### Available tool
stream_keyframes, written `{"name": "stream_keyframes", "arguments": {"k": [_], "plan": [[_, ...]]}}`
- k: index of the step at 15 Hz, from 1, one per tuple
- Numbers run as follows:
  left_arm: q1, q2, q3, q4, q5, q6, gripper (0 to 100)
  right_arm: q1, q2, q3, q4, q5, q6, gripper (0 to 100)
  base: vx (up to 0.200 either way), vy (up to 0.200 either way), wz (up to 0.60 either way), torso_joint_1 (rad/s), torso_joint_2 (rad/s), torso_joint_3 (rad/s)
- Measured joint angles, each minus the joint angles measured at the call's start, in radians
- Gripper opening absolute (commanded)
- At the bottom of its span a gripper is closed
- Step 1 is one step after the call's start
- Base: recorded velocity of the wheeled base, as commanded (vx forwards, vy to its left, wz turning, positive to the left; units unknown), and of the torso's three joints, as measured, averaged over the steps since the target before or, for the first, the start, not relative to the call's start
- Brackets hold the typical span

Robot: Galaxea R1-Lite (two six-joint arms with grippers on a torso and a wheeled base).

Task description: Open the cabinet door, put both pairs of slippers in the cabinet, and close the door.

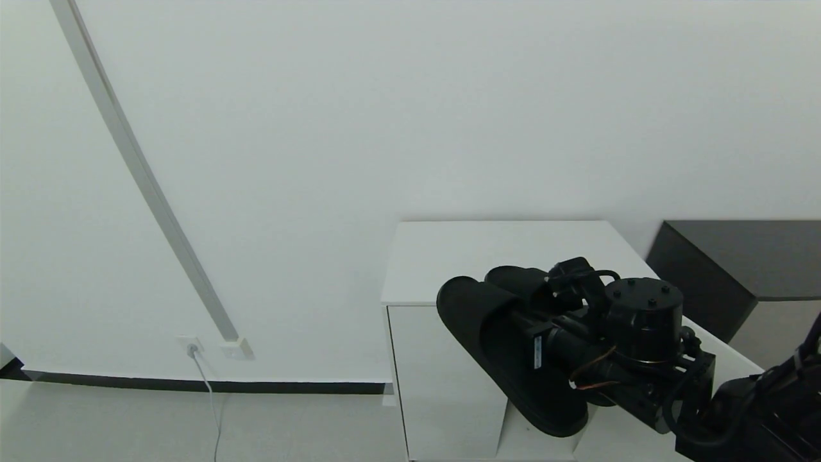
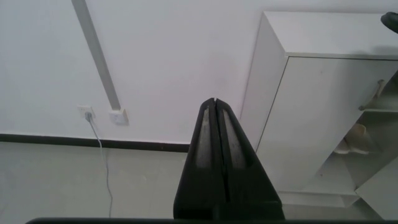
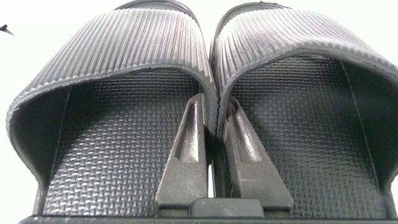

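Note:
A pair of black slippers (image 1: 507, 346) hangs in the air in front of the white cabinet (image 1: 500, 256), toes pointing up and to the left. My right gripper (image 1: 545, 321) is shut on them. In the right wrist view its fingers (image 3: 186, 155) pinch the two inner straps of the black slippers (image 3: 118, 68) together. The cabinet (image 2: 323, 37) has its door (image 2: 329, 118) open, and a light-coloured slipper (image 2: 357, 140) lies on a shelf inside. My left gripper (image 2: 214, 106) is shut and holds nothing; it is off to the cabinet's left, facing the wall.
A dark grey box-like piece of furniture (image 1: 737, 269) stands right of the cabinet. On the wall to the left run a slanted grey strip (image 1: 141, 173) and a socket with a white cable (image 1: 191, 348) down to the floor. Bare floor lies left of the cabinet.

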Motion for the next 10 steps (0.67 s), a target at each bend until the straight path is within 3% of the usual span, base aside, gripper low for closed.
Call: {"name": "stream_keyframes", "arguments": {"k": [10], "plan": [[0.000, 0.000, 0.000, 0.001, 0.000, 0.000, 0, 0.009, 0.002, 0.004, 0.000, -0.005, 0.000, 0, 0.000, -0.200, 0.00, 0.002, 0.00, 0.003]]}}
